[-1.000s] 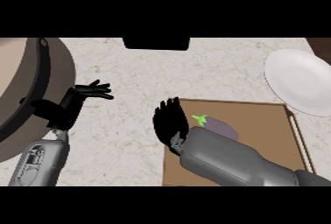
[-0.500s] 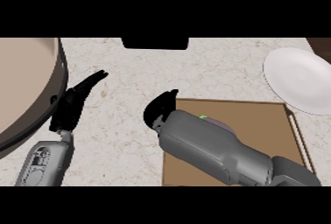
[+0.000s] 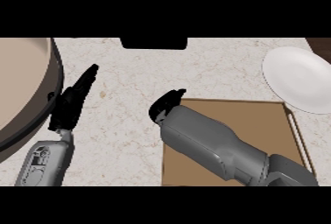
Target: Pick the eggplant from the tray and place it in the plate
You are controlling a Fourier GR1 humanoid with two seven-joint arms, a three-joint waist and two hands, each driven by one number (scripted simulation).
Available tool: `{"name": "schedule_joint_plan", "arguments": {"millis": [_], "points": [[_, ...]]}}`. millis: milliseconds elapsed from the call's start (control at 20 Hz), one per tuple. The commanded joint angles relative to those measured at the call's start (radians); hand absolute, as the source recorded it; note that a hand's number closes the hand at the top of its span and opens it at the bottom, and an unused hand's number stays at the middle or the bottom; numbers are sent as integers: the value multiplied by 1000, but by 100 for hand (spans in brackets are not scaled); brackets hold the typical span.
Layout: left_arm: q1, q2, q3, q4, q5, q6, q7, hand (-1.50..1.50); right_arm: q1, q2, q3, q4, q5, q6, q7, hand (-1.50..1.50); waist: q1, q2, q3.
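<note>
Eggplant, the thing to be picked up, does not show anywhere; the right forearm lies across the tray where it might sit, so its place cannot be told. A pale speckled stone surface (image 3: 129,65) fills most of the frame. At the far left, a big round object with a beige top and a dark rim (image 3: 53,87) curves from the upper left down toward the lower left edge. A flat brown tray (image 3: 194,168) lies in the lower middle and lower right, its near edge at the bottom of the frame. The grey right forearm (image 3: 213,144) runs diagonally over the tray from the lower right corner up toward the center. A white plate (image 3: 301,78) sits at the upper right, partly cut off by the right edge, just beyond the tray's far right corner. The grey left forearm comes up from the lower left, ending in the left hand (image 3: 74,98), seen edge-on, fingers straight and pointing up and right, holding nothing, just beside the dark rim. The right hand (image 3: 165,105) is at the tray's upper left corner, bent downward; whether its fingers hold anything cannot be told. A dark rectangle (image 3: 154,42) sits at the top center.
</note>
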Motion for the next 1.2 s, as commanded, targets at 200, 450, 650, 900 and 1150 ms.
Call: {"name": "schedule_joint_plan", "arguments": {"millis": [200, 450, 650, 900, 1150], "points": [[23, -11, -15, -34, -8, 3, 0, 0, -24, 20, 20, 163, 33, 109, 96, -150, 1, 2, 1], [80, -18, -29, -94, -26, 20, 31, 0, 73, 16, 50, 174, 119, 74, 47, -150, -10, -2, 2], [60, -4, -12, -90, -25, 19, 29, 0, 92, 3, 29, 185, 152, 89, 22, -150, -14, -2, 2], [23, 12, 23, -28, -1, -2, 16, 0, 91, -29, -11, 172, 216, 115, -2, -150, -20, 0, 2], [22, 3, 3, -49, -7, -15, 31, 0, 89, -49, -53, 161, 294, 124, -97, 150, -16, 0, 2]]}}
